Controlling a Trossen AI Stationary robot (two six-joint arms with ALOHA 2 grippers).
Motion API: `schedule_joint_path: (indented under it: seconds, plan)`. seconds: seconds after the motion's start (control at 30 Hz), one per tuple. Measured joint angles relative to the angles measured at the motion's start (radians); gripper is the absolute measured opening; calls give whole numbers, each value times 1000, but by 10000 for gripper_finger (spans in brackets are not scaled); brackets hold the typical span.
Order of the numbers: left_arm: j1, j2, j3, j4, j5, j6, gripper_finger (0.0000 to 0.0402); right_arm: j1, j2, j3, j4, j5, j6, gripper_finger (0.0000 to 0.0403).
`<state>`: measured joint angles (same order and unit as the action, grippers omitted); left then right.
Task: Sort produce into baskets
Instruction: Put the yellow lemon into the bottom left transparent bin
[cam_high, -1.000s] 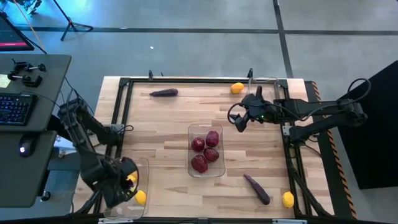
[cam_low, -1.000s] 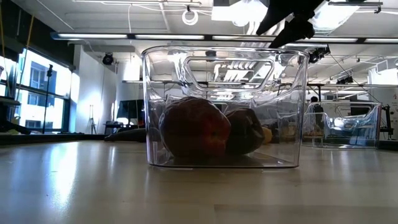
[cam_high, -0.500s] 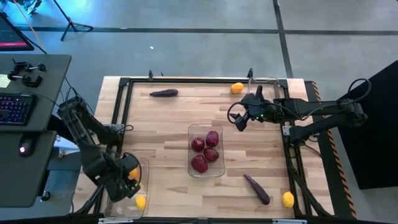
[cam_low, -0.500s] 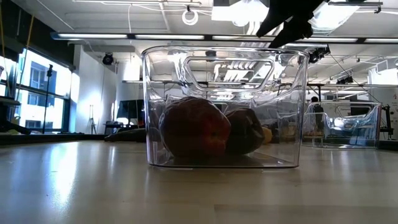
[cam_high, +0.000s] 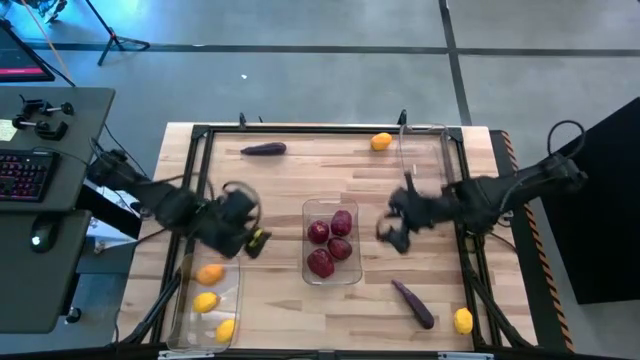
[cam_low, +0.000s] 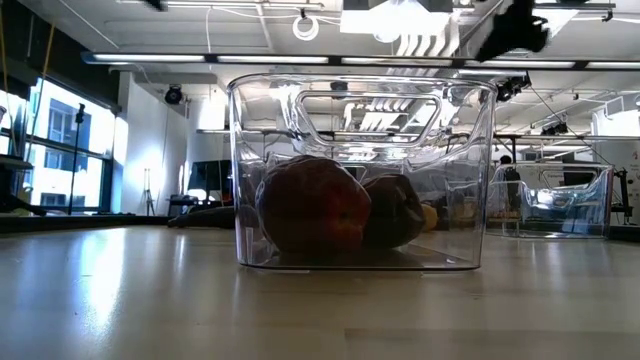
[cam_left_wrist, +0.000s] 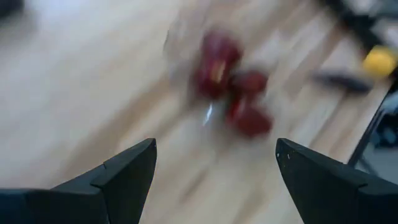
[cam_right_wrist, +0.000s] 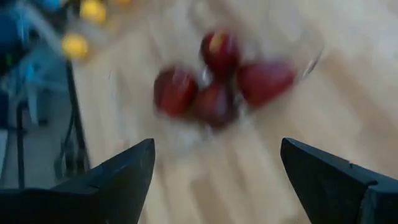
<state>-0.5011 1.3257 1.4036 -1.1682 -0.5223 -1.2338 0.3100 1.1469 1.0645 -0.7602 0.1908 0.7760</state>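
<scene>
Several dark red round fruits (cam_high: 330, 243) lie in the middle clear bin (cam_high: 309, 208), also in the low view (cam_low: 300, 205). Three yellow and orange fruits (cam_high: 206, 300) lie in the left bin (cam_high: 186, 290). Loose on the table lie two purple eggplants (cam_high: 263, 149) (cam_high: 413, 303) and two yellow fruits (cam_high: 381, 141) (cam_high: 463, 320). My left gripper (cam_high: 247, 238) (cam_left_wrist: 214, 186) is open and empty, left of the middle bin. My right gripper (cam_high: 393, 235) (cam_right_wrist: 217, 186) is open and empty, right of that bin.
A third clear bin (cam_high: 424, 150) stands at the far right, beside the black frame rail (cam_high: 462, 240). A desk with a keyboard (cam_high: 25, 175) stands left of the table. Bare wood lies between the far rail and the middle bin.
My left gripper has gone from above the left bin toward the far edge and right, to the middle bin's left side; an orange fruit now lies in the left bin where it was. My right gripper has gone toward the near edge, beside the middle bin.
</scene>
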Motion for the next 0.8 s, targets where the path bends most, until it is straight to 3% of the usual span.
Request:
schedule_joint_path:
  seconds: [0.2,0.4,0.6,0.8]
  plan:
    - [135,10,0,347,-59,353,315,314,39,0,-172,45,354,339]
    - [175,9,0,445,-128,416,315,545,139,0,-299,-94,725,339]
    - [175,7,0,474,-160,410,315,641,309,0,-231,-349,767,339]
    - [205,-48,0,494,-153,527,315,668,487,0,-230,-546,670,339]
